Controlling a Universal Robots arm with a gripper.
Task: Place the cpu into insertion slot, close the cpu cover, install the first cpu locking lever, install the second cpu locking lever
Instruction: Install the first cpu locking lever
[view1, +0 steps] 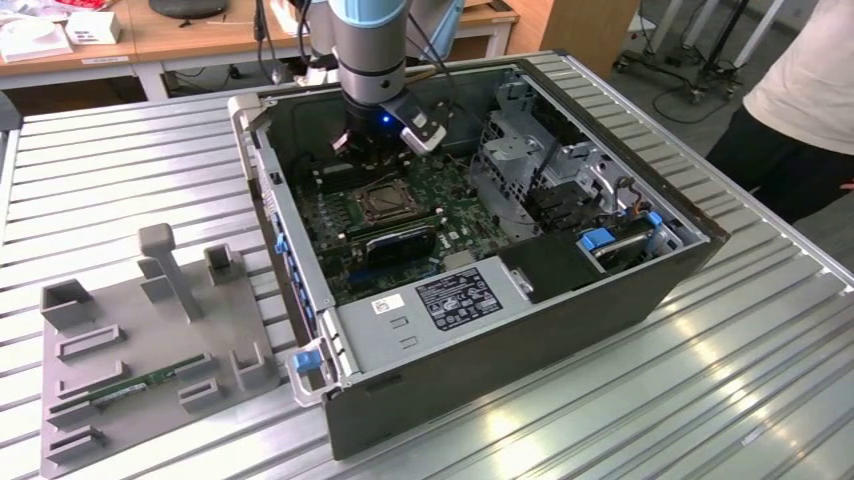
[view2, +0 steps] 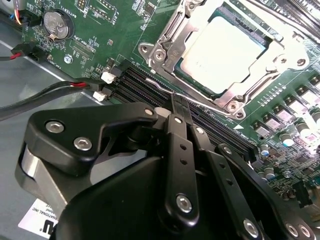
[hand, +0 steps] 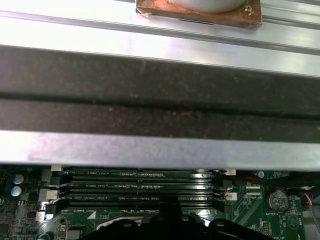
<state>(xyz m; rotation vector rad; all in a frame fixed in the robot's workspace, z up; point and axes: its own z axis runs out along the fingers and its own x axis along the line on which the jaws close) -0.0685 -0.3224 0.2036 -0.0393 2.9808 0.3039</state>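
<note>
Sitting far left: a grey fixture block (view1: 147, 330) on the ribbed metal table (view1: 694, 380), at the exterior view's left, with a green memory stick (view1: 147, 383) lying in it.
PC case: open tower (view1: 534, 340) on its side just right of the block, green board facing up.
Arm: reaches down into the case's far end.
Gripper: in the second wrist view the gripper (view2: 179, 104) has its black fingers (view2: 175, 130) pressed together, tips right at a thin wire lever (view2: 210, 103). They're not pinching the wire.
Memory slots: long black memory slots (view2: 145, 85) run under the fingertips.
cpu: the cpu (view2: 225, 50) sits in the insertion slot (view2: 152, 52), silvery top up.
cpu cover: the cpu cover (view2: 175, 27) lies flat, framing the chip.
Far right: a person (view1: 801, 100) stands beside the table.
</note>
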